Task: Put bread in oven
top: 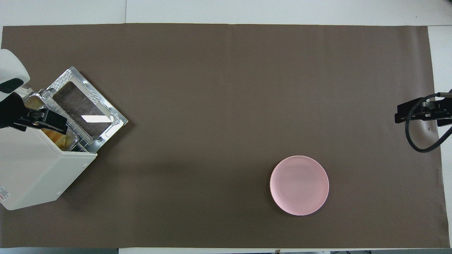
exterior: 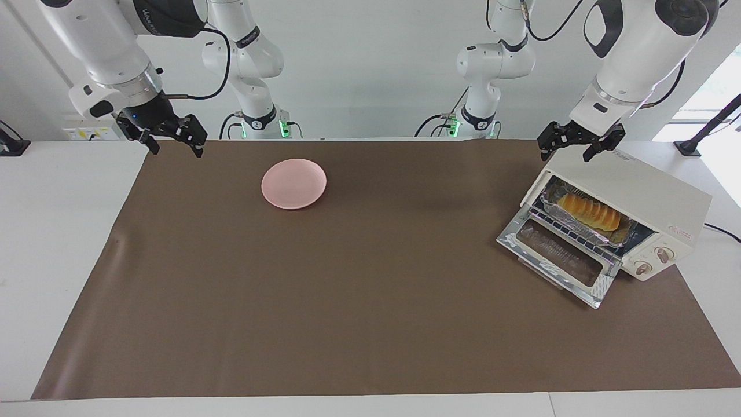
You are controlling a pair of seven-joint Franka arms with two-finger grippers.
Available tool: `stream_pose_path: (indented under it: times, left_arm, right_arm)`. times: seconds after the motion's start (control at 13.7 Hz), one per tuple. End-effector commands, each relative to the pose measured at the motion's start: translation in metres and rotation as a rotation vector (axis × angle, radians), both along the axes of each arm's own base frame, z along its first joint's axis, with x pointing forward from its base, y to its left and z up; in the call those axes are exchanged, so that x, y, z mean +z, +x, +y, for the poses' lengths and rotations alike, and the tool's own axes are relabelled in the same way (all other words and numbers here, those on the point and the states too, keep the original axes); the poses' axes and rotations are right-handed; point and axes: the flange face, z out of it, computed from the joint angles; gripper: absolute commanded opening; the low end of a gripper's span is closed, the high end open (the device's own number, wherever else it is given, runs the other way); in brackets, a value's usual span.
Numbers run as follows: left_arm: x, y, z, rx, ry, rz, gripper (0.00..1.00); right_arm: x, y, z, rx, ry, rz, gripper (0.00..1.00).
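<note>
- Sitting at the left arm's end of the table, the oven (exterior: 628, 202) is turned at a slant, w/ one back corner past the edge of the brown mat (exterior: 370, 324) onto the white table (exterior: 52, 231).
- Its glass door (exterior: 558, 260) hangs open and flat, pointing toward the mid of the mat.
- The bread (exterior: 589, 211) lies in a foil tray (exterior: 570, 220) on the wire rack, inside the oven mouth, w/ the tray's front rim sticking out a bit over the door hinge.
- A pink plate (exterior: 294, 183) sits on the mat toward the right arm's end, near the robots' edge, w/ nothing on it.
- Big bare stretch of mat btw plate and oven, and all along the edge away from the robots.
- Left gripper (exterior: 580, 145) hangs just over the oven's front top edge, by the door opening; fingers spread wide, holding nothing. It doesn't touch the oven top.
- Right gripper (exterior: 172, 136) hangs over the middle of the mat's edge at the right arm's end, well apart from the plate; fingers spread wide, holding nothing. That arm waits.
</note>
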Motion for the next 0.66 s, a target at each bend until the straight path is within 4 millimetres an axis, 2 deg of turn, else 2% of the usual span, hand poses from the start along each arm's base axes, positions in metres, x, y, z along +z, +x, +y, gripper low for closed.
stream_pose_path:
  times: [0.0,0.59]
  left_arm:
    - [0.0045,0.0048,0.0012,0.032,-0.076,-0.047,1.00]
    - [0.0056,0.0065,0.0044,0.043,-0.087,-0.059,1.00]
  right_arm:
    - [0.0003,-0.0050,-0.0040,0.005,0.013,-0.012,1.00]
    - [0.0005,-0.0049,-0.0048,0.005,0.014,-0.014,1.00]
